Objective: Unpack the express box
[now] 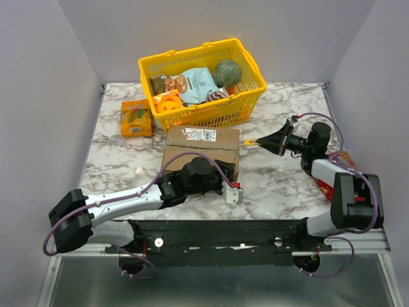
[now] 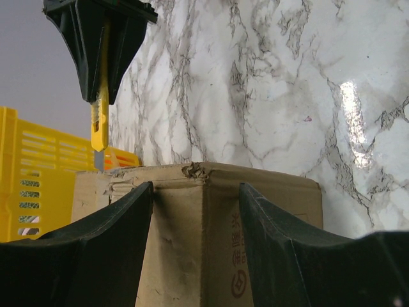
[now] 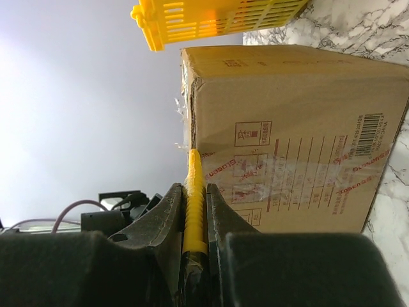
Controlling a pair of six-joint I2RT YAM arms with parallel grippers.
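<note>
The express box sits mid-frame in the top view, just below the yellow basket, flaps shut. Unpacking has barely begun: the seam is not yet cut and nothing is out.

Only the right wrist view shows the printed tape unbroken across the box's end, with the right gripper clamped on a yellow cutter pointing at it. The left wrist view shows the left gripper spread wide astride a box corner, possibly pressing on it.
</note>
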